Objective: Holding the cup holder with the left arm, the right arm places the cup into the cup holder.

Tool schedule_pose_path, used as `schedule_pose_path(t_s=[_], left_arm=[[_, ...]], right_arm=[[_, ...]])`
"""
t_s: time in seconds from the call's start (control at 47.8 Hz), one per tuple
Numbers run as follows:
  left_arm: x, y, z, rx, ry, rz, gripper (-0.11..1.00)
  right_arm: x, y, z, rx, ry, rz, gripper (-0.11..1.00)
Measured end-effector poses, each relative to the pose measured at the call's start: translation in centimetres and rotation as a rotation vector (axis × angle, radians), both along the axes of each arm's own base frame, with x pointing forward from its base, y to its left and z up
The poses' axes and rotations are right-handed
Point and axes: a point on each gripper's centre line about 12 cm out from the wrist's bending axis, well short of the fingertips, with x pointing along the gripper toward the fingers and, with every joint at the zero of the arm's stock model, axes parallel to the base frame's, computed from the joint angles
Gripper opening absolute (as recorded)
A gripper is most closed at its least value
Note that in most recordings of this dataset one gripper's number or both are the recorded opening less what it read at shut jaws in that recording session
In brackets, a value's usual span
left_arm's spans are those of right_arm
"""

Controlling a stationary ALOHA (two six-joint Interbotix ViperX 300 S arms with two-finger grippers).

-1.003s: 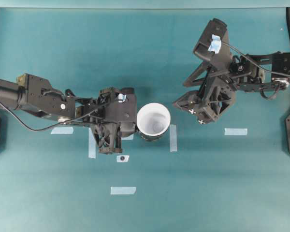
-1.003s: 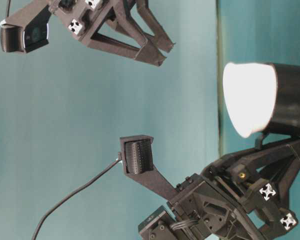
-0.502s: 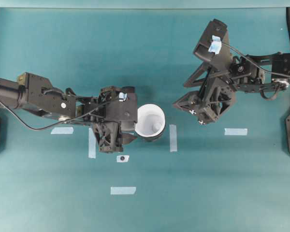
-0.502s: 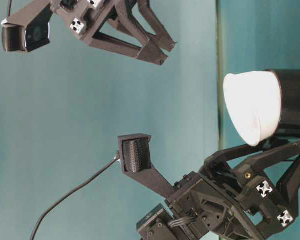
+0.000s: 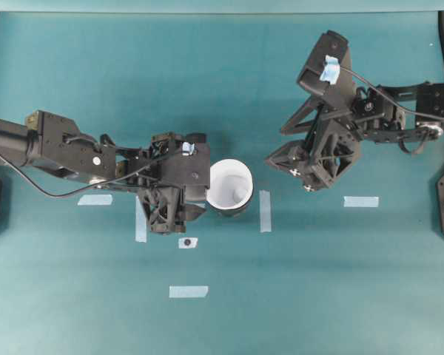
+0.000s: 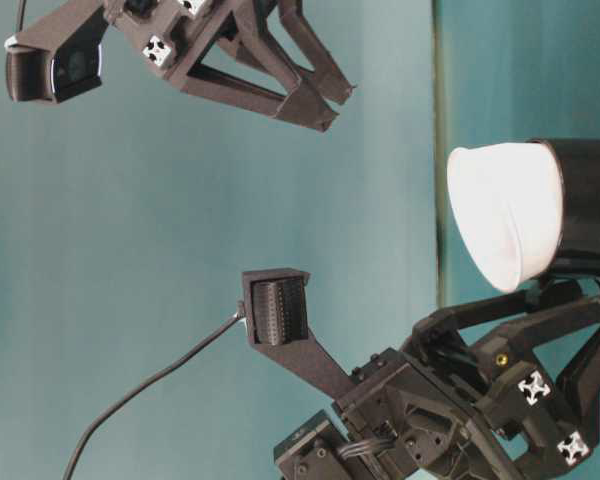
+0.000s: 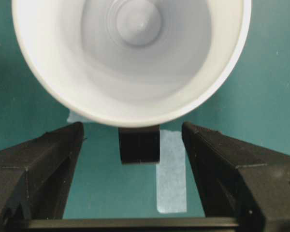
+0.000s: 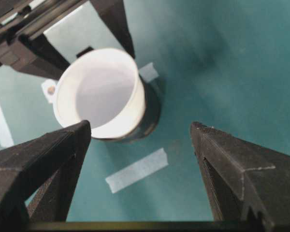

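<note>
A teal bench [image 5: 229,310] fills my screens, with strips of pale tape [image 5: 265,211] stuck to it here and there. Near the middle stands the cup holder [image 8: 150,108], glossy black, and the white cup [image 5: 231,185] sits inside it, its wide rim well above the holder's top edge. One strip of tape lies just to the right of the cup holder in the overhead view. On my left wrist feed the left pincer [image 7: 135,140] is spread wide, its two fingers [image 7: 38,164] standing either side of the holder's small handle tab [image 7: 139,144] with clear gaps, touching neither the tab nor the cup above it; it holds nothing. The left arm [image 5: 66,151] reaches in from the left of the cup holder. The right pincer [image 8: 140,140] is also spread wide and bare, hanging above and to the right of the cup holder, well apart from it, on the right arm [image 5: 385,111].
</note>
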Motion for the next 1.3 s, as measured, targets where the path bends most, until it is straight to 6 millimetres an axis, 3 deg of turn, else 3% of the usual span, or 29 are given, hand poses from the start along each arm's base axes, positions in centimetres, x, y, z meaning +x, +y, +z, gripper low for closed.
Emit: schedule_pose_path(t_s=[0.815, 1.296], left_arm=[[-1.3, 0.0, 3.9, 0.002, 0.003, 0.004, 0.86], [-4.1, 0.5, 6.1, -0.004, -0.045, 0.031, 0.86]], right_arm=[[0.3, 0.7, 0.1, -0.002, -0.031, 0.02, 0.9], [0.3, 1.0, 0.0, -0.003, -0.041, 0.025, 0.9]])
